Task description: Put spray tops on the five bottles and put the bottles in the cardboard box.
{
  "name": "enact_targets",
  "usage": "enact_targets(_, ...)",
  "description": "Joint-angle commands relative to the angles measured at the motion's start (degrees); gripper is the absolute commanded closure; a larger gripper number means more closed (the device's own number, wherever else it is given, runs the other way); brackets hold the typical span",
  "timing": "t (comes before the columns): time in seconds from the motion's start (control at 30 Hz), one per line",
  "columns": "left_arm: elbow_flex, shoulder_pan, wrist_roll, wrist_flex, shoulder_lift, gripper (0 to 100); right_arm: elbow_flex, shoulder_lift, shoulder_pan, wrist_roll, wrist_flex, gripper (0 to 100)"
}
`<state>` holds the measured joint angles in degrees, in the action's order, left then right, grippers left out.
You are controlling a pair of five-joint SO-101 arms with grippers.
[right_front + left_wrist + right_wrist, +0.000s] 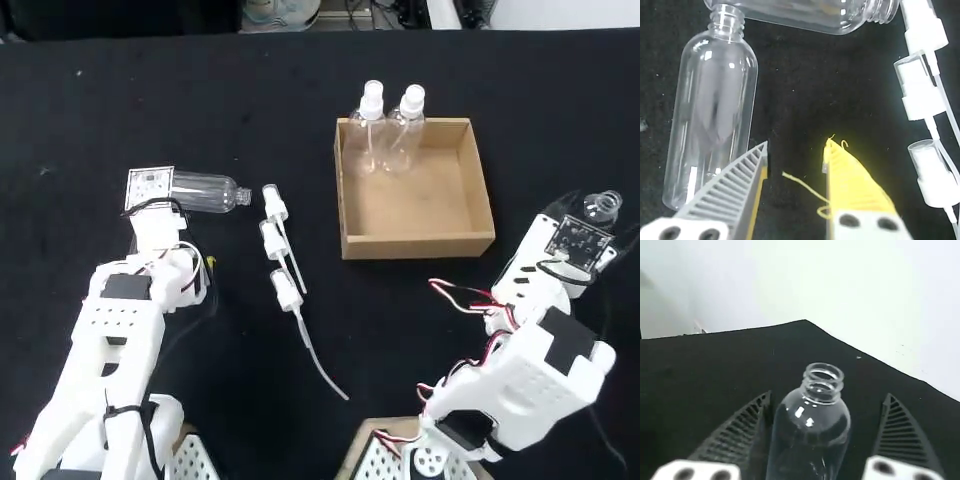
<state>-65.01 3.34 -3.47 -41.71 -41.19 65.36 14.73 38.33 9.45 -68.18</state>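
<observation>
Two clear bottles fitted with spray tops point(390, 125) stand in the cardboard box point(415, 245) against its far wall. A capless bottle point(205, 192) lies left of the box, and a second point(710, 115) lies beside it, just ahead of my open left gripper point(795, 150), which holds nothing. Three loose spray tops point(278, 245) lie in a row between those bottles and the box; they are also in the left wrist view point(922, 95). On the right, a capless bottle point(810, 425) stands between the fingers of my open right gripper point(826, 402), with a gap on one side.
The table is covered in black cloth point(200, 90). A long dip tube point(315, 355) trails from the nearest spray top toward the front edge. The box's near half point(430, 205) holds nothing.
</observation>
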Motion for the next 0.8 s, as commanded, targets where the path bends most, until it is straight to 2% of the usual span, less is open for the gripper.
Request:
enact_targets(0.0,0.48,-0.31,-0.35,0.88,-0.62,82,-1.98,-3.38,0.35,-0.44,3.43,71.3)
enact_targets(0.27,0.48,-0.31,-0.26,0.88,-0.62,82,-11.74,-3.38,0.88,-7.21,21.63,71.5)
enact_targets(0.77,0.48,-0.31,-0.26,0.88,-0.62,82,-9.01,-5.93,0.44,-6.77,17.76,71.5)
